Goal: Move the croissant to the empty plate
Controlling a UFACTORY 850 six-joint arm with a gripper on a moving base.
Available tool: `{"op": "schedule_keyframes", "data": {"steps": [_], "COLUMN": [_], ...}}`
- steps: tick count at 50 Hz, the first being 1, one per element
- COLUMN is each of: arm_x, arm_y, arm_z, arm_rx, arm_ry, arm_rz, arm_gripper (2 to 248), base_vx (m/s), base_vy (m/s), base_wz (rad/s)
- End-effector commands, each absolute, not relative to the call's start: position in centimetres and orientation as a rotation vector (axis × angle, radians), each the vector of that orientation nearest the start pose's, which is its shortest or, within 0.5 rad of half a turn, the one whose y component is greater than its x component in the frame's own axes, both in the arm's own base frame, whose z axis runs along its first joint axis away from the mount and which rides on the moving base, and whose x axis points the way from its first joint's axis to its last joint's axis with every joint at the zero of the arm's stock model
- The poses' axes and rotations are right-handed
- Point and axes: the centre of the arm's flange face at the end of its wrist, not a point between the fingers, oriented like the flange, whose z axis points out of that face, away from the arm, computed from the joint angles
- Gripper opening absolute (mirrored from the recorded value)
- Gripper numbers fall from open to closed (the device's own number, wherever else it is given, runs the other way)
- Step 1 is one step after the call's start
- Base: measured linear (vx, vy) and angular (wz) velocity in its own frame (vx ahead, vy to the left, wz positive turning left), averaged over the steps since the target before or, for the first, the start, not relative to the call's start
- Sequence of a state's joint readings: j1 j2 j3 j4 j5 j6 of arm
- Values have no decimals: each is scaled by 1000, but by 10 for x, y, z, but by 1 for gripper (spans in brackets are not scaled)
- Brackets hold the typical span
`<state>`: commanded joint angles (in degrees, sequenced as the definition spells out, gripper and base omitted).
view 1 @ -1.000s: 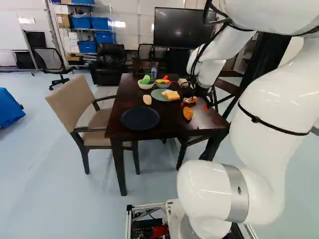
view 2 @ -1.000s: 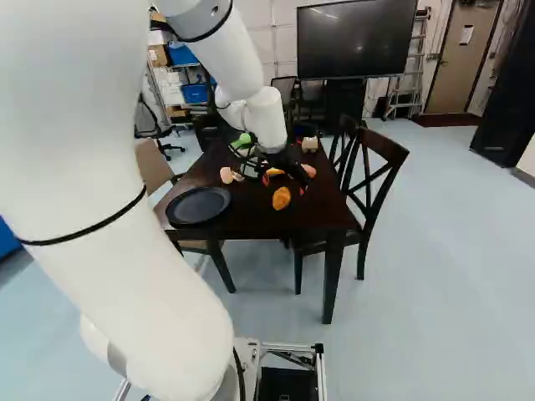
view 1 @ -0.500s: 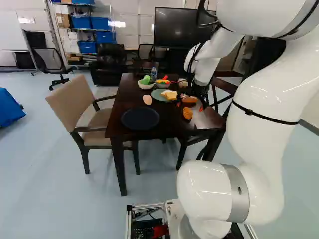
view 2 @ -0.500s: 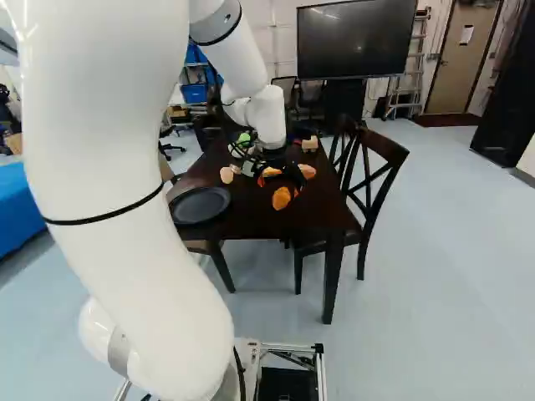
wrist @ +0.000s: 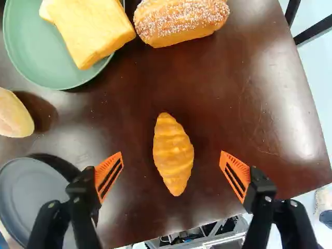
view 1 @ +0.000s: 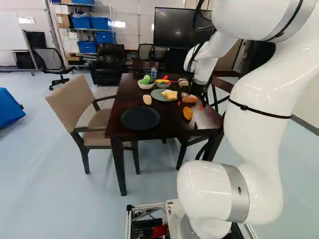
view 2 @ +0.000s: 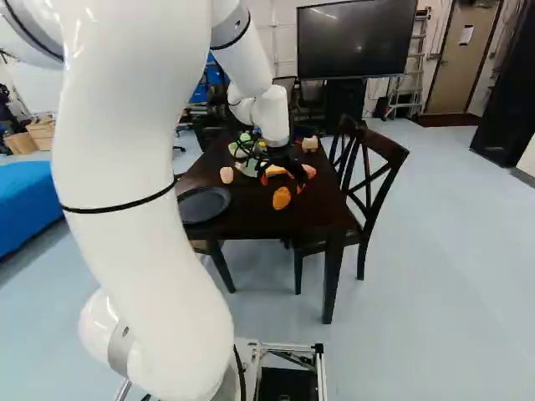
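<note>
Hand: open, fingers [wrist: 109, 175] wide apart; the hand [view 2: 282, 180] hangs over the tabletop [wrist: 233, 104].
Croissant: lies on the tabletop; in the wrist view it shows between the two fingers, with a gap on each side, its long way running roughly along between them [wrist: 173, 155].
Dark plate: on the tabletop [view 1: 140, 118], well apart from the croissant, left of it in both base views; nothing rests on the part that shows. In the wrist view one finger covers some of its rim.
Green plate: farther from the base than the dark plate [wrist: 41, 52], with bread slices [wrist: 93, 31] on it, overhanging the rim.
Sugared loaf: on the tabletop just beside the bread slices, beyond the croissant from the base [wrist: 181, 23].
Pale roll: on the tabletop between the dark plate and the green plate [wrist: 13, 115].
Bowls: two behind the green plate in the left base view, one with something green [view 1: 146, 85], the other with red and yellow pieces [view 1: 163, 85].
Bottle [view 1: 153, 73]: upright behind the bowls.
</note>
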<state>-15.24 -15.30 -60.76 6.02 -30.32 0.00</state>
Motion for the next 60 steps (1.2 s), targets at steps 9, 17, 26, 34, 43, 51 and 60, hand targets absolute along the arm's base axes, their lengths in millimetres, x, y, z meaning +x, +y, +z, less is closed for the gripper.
{"op": "schedule_keyframes", "data": {"steps": [9,17,26,34,43,51,60], "arm_x": [532,539,540,541,542,542,541], "arm_y": [-138,-139,-139,-139,-140,-140,-139], "arm_z": [449,438,433,433,434,434,433], "arm_rx": [-3048,-3050,-3050,-3050,-3050,-3050,-3050], "arm_ry": [518,517,517,517,518,518,517], "arm_rz": [-382,-355,-344,-352,-376,-376,-357], "arm_gripper": [247,247,247,247,247,247,247], "base_vx": [0,0,0,0,0,0,0], "base_vy": [0,0,0,0,0,0,0], "base_wz": [0,0,0,0,0,0,0]}}
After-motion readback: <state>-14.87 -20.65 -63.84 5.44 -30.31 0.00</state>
